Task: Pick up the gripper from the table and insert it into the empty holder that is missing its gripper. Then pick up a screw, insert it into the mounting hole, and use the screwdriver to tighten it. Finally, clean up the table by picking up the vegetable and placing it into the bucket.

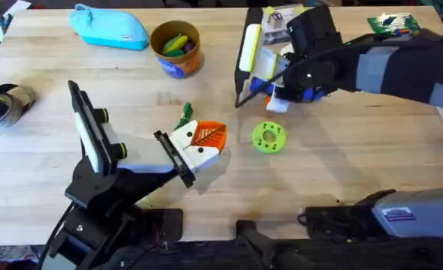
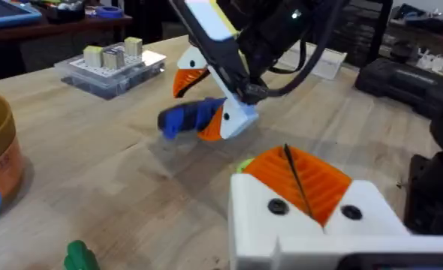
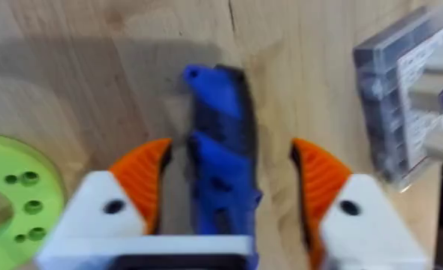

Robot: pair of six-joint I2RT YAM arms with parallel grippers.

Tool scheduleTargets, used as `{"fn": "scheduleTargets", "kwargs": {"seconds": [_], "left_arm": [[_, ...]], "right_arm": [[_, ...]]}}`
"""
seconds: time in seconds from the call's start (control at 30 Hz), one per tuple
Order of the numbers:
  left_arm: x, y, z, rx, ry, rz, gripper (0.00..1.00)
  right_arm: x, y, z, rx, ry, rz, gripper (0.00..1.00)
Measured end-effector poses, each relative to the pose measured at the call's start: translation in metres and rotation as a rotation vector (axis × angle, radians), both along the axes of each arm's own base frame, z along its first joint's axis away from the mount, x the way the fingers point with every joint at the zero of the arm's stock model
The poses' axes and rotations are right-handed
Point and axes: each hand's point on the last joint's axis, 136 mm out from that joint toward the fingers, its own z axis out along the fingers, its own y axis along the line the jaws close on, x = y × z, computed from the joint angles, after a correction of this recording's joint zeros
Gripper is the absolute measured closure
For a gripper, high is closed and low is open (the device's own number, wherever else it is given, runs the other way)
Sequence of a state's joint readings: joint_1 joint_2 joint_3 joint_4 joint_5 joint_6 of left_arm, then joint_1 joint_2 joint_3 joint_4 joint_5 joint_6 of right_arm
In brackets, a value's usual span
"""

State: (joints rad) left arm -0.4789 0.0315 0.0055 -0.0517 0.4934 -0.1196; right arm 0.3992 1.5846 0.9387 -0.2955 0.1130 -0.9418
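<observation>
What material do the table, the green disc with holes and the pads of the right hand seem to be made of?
The table looks like pale wood with a matte finish: grain lines and plank seams show. The green disc seems moulded or printed plastic: uniform bright colour, clean round holes. The right hand has orange pads, probably ribbed plastic or rubber; the look leaves it open.

Lighting bright and even from above. Soft shadows lie on the table [image 1: 342, 172] beneath both arms. Right wrist view badly blurred: screwdriver [image 3: 220, 150] and box [image 3: 409, 105] smeared. Left wrist view soft around the screwdriver; background dim. No strong glare.
</observation>
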Motion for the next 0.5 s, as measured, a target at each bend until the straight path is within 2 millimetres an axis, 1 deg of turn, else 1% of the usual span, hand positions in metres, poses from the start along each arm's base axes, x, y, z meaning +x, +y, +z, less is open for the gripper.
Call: {"fn": "scheduleTargets", "kwargs": {"seconds": [0.03, 0.07, 0.17, 0.23, 0.33, 0.43, 0.5], "left_arm": [[0.000, 0.000, 0.000, 0.000, 0.000, 0.000, 0.986], [0.000, 0.000, 0.000, 0.000, 0.000, 0.000, 0.986], [0.000, 0.000, 0.000, 0.000, 0.000, 0.000, 0.986], [0.000, 0.000, 0.000, 0.000, 0.000, 0.000, 0.986], [0.000, 0.000, 0.000, 0.000, 0.000, 0.000, 0.986], [0.000, 0.000, 0.000, 0.000, 0.000, 0.000, 0.986], [0.000, 0.000, 0.000, 0.000, 0.000, 0.000, 0.986]], "right_arm": [[-0.002, -0.001, 0.000, 0.011, 0.012, -0.021, 0.053], [-0.005, -0.002, 0.002, 0.024, 0.024, -0.047, 0.018], [-0.012, -0.003, 0.016, 0.072, 0.025, -0.114, 0.007], [-0.014, -0.004, 0.035, 0.119, -0.004, -0.155, 0.007], [-0.018, -0.005, 0.069, 0.201, -0.062, -0.217, 0.007], [-0.027, -0.008, 0.098, 0.296, -0.098, -0.297, 0.007], [-0.035, -0.010, 0.115, 0.370, -0.112, -0.362, 0.007]]}}
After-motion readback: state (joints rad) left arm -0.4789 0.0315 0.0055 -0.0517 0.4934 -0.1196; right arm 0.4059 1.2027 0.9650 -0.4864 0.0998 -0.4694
